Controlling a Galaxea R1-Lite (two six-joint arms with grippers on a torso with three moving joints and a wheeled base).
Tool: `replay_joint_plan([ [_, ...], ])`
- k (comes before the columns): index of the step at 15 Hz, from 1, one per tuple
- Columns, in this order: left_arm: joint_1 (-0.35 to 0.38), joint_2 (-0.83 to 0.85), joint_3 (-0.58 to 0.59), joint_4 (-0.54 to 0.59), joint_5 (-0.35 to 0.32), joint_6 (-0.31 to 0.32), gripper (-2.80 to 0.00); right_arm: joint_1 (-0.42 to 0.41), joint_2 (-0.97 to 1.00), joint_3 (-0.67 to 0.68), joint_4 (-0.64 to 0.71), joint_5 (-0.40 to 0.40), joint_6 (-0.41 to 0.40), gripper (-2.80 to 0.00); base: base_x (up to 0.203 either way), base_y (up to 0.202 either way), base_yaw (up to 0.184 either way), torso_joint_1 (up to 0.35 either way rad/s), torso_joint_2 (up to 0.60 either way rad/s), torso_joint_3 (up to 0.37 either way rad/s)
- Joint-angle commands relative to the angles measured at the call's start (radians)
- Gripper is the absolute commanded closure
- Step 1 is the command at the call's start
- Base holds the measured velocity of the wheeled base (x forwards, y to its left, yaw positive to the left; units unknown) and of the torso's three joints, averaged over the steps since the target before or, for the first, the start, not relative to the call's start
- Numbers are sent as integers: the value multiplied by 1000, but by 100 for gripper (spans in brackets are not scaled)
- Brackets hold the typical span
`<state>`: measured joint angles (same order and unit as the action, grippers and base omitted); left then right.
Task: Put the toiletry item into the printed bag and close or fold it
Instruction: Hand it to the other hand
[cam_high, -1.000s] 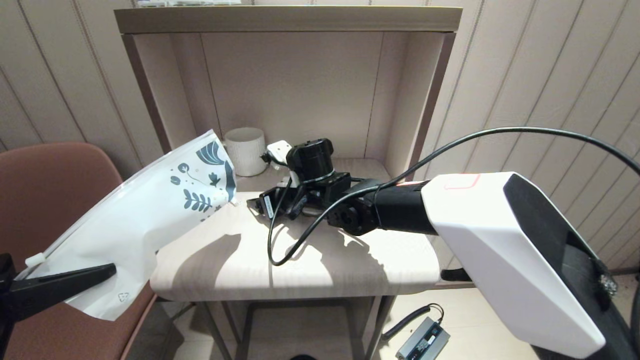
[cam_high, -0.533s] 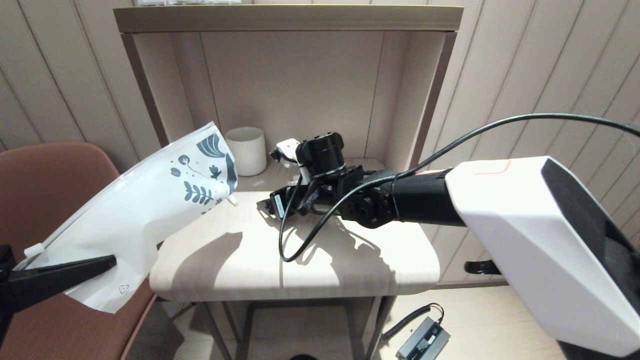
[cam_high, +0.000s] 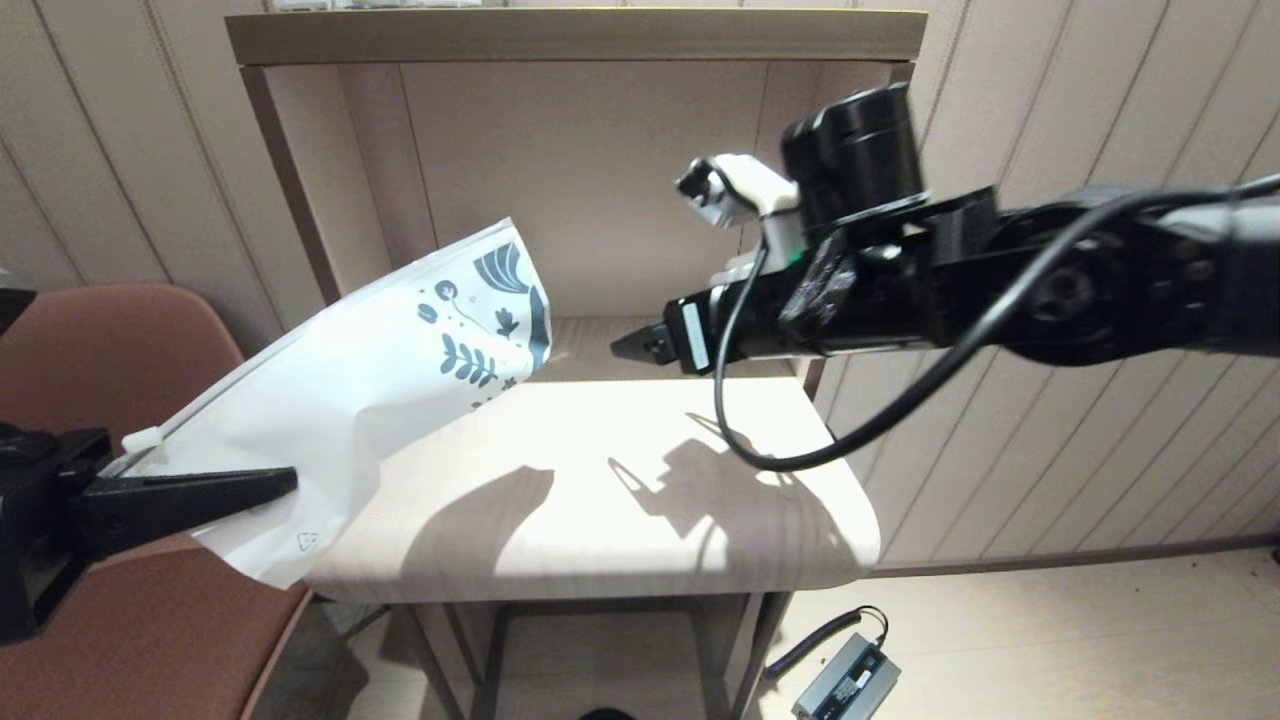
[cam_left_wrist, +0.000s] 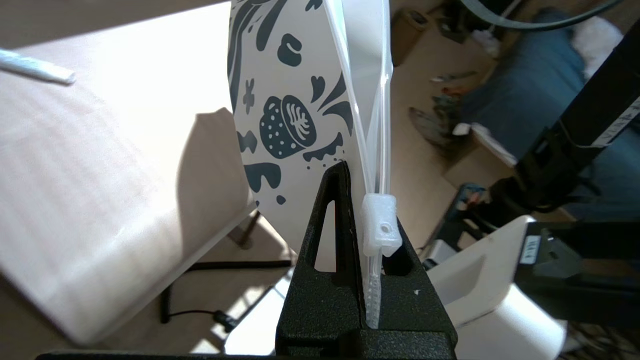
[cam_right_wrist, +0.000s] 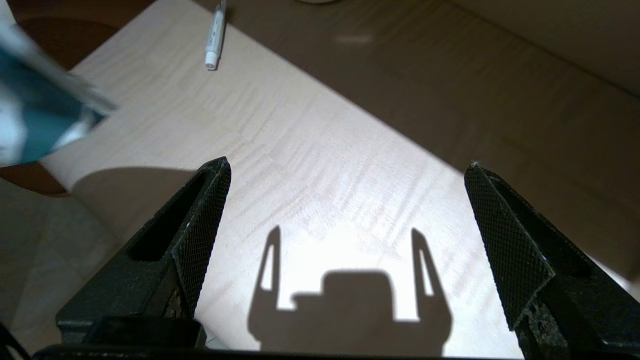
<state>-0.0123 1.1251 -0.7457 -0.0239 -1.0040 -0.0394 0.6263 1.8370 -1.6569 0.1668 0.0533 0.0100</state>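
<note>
Left gripper (cam_left_wrist: 367, 220) is clamped on the bag (cam_high: 380, 400) at its zip edge, just beside the slider (cam_left_wrist: 381, 227), holding it in the air over the table's (cam_high: 620, 500) left edge. The bag is white, translucent, with dark blue leaf print at its far end. Right gripper (cam_right_wrist: 347, 210) hangs above the table, fingers wide apart, empty. The tube (cam_right_wrist: 215, 35), small and white, apparently capped, lies on the table beyond.
</note>
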Motion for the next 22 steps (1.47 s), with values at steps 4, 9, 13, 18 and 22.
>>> replay_joint_plan([
  [4, -50, 212, -143, -2, -73, -51, 0, -81, -346, 54, 281, 44, -1, 0, 0, 0, 0, 0, 0, 0],
  [9, -84, 286, -214, 4, -189, -52, 0, -130, -470, -9, 621, 203, -56, 0, 0, 0, 0, 0, 0, 0],
  [13, -217, 317, -248, 1, -215, -50, 0, -156, -381, -145, 763, 237, -76, 0, 0, 0, 0, 0, 0, 0],
  [18, -382, 319, -225, 2, -251, 3, 0, -244, -277, -251, 806, 456, -157, -280, 0, 0, 0, 0, 0, 0],
  [22, -385, 337, -224, 1, -265, 35, 0, -266, -195, -294, 888, 559, -286, -280, 0, 0, 0, 0, 0, 0],
])
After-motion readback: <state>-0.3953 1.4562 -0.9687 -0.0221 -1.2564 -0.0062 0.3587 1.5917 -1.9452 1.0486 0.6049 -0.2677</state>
